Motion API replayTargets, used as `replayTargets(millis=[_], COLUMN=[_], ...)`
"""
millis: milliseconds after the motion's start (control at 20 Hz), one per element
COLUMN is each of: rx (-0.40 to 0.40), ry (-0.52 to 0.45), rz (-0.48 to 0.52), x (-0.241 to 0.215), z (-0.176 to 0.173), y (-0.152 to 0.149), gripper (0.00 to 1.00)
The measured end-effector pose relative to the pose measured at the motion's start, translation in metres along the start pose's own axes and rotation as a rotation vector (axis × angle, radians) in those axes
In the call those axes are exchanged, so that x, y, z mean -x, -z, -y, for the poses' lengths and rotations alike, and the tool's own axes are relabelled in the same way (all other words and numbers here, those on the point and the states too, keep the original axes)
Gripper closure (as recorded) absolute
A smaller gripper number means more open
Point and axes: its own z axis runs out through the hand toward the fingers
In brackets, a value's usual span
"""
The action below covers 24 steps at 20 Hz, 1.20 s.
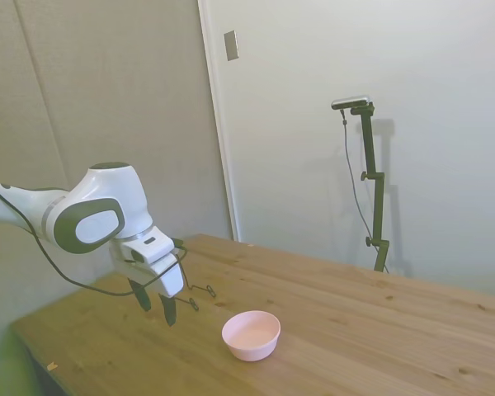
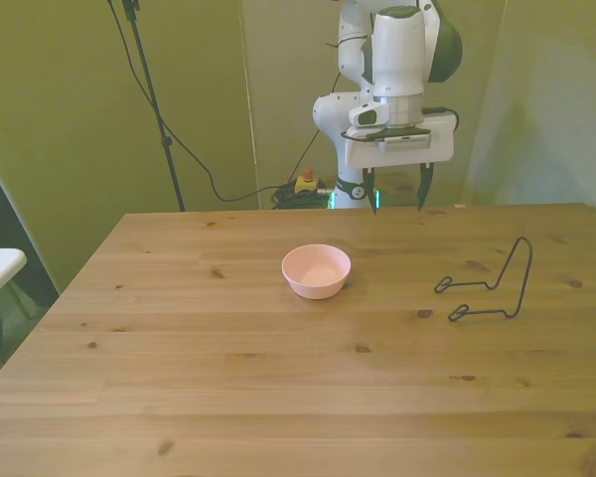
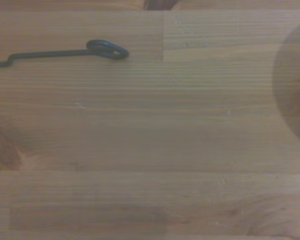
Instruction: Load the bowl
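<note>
We see the pink bowl (image 2: 316, 270) sitting mid-table (image 2: 179, 378), bare wood all round it; the gripper (image 2: 397, 189) hangs wide and empty near the far edge; a wire stand (image 2: 497, 288) rests toward the front view's right.

side view: stands off table (image 1: 355, 330) corner, looks across, arm at frame left. front view: across table, wide, slightly above. both share bowl (image 1: 251, 334) and wire stand (image 2: 487, 288). wrist view: close, straight down on wood, blurred, catches wire stand's foot.
</note>
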Motion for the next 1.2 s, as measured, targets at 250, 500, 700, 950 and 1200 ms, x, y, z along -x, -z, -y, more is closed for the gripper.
replayTargets(millis=[250,500,700,950,1200], rx=[0.027,0.036,0.034,0.064,0.084], ry=[0.02,-0.012,-0.063,-0.116,-0.147], rz=[-0.04,-0.122,-0.164,-0.192,-0.201], x=[-0.01,-0.056,-0.092,-0.112,-0.124], z=[0.003,0.013,0.017,0.021,0.022], y=[0.002,0.009,-0.008,-0.037,-0.056], gripper=[0.0,0.0,0.0,0.0,0.0])
